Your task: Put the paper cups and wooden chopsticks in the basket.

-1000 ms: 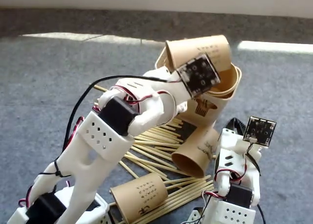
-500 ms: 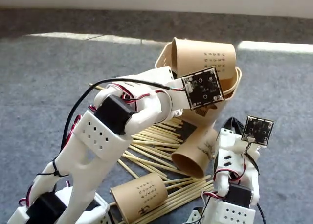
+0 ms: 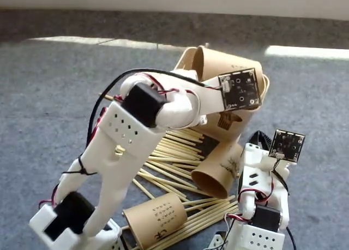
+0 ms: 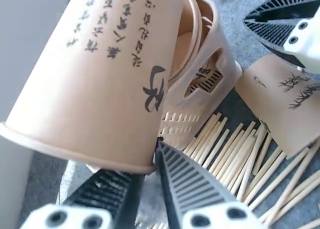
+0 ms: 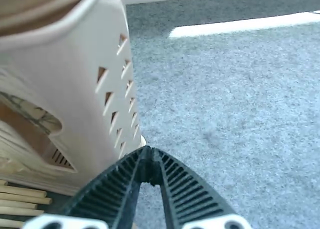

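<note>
Gripping the cup (image 4: 100,64) by its rim, the left end effector (image 4: 150,154) has swung it over the basket (image 4: 200,89), so release looks next

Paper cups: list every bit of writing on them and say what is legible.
Tilted cup: columns of dark brush characters, one large; turned sideways, not reliably readable.
Front cup: small print and a large mark; too small to read.
Middle cup: dark drawing, tiny marks; unreadable.
Basket: no text.
</note>
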`<state>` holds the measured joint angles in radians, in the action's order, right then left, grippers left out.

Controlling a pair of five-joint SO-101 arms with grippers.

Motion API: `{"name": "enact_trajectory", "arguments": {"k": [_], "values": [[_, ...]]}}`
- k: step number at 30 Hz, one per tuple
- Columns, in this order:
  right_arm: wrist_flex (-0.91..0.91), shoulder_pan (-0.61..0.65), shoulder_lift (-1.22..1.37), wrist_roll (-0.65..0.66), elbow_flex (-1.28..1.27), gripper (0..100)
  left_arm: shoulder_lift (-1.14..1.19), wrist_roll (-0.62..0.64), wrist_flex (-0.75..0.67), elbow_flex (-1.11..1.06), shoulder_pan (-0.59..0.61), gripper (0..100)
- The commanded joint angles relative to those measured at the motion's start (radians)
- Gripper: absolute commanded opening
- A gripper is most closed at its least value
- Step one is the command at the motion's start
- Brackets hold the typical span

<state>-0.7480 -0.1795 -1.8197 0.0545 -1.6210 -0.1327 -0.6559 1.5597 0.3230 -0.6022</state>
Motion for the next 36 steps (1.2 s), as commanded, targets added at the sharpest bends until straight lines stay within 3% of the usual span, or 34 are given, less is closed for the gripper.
{"name": "enact_trajectory", "arguments": {"k": [1,8,20,29,36], "values": [[0.024,0.005,-0.005,0.011,0.005,1.1,0.024,-0.015,0.04,0.09,0.005,1],[0.024,0.005,-0.005,0.011,0.005,1.1,0.048,-0.009,0.044,0.162,0.015,13],[0.024,0.008,-0.005,0.011,0.005,1.1,0.061,0.087,0.034,0.315,0.004,14],[0.024,0.008,-0.005,0.011,0.005,1.1,0.061,0.301,-0.206,0.302,0.002,14],[0.024,0.008,-0.005,0.011,0.005,1.1,0.061,0.373,-0.399,0.173,-0.012,14]]}}
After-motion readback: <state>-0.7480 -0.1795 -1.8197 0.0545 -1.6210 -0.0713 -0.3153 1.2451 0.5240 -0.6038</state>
